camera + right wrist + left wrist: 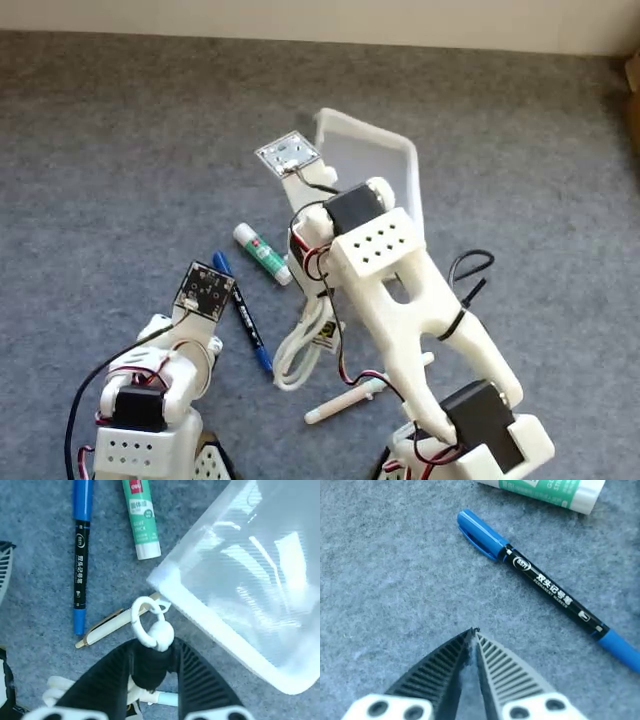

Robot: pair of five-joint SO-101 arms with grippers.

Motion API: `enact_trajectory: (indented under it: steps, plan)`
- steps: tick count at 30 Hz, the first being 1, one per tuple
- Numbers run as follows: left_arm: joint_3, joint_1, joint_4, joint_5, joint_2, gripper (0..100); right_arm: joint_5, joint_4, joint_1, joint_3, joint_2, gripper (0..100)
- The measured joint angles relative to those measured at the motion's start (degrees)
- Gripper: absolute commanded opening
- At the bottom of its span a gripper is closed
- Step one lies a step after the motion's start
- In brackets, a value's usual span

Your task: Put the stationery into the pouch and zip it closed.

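Note:
A translucent pouch (370,170) (250,580) lies on the grey carpet beyond my right arm. My right gripper (153,647) is at its near corner, shut on the white pull ring (149,625). A green-and-white glue stick (262,253) (141,520) (545,490) and a blue-capped black marker (243,315) (545,587) (81,555) lie side by side between the arms. A cream pen (112,627) (345,400) lies close to the marker's end. My left gripper (472,632) hovers shut over bare carpet a little short of the marker's cap, holding nothing.
A coiled white cable (295,350) (60,685) lies under my right arm near the cream pen. Grey carpet (120,150) covers the whole surface, open to the far left. A pale wall strip (350,20) runs along the back.

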Motion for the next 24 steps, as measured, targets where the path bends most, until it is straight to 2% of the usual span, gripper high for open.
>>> enact_trajectory:
  steps: [9, 17, 19, 22, 24]
  plan:
    - [-1.41, 0.09, 2.64, 0.00, 0.00, 1, 0.09, 0.18, 0.18, 0.00, -3.16, 0.6]
    - [-12.13, -0.09, 2.11, 0.00, -0.09, 2, 1.76, 0.18, 0.18, 0.00, -10.37, 0.5]
    - [-14.33, -0.09, 0.35, 0.00, -0.18, 7, 1.93, 0.18, 0.18, 0.00, -10.46, 0.5]
    - [-16.26, -0.09, -2.64, 0.18, -0.18, 23, 1.93, 0.18, 0.18, 0.00, -10.46, 0.5]
    - [-16.62, 0.00, -4.31, 3.08, -0.18, 30, 2.11, 0.18, 0.18, 0.00, -10.46, 0.5]
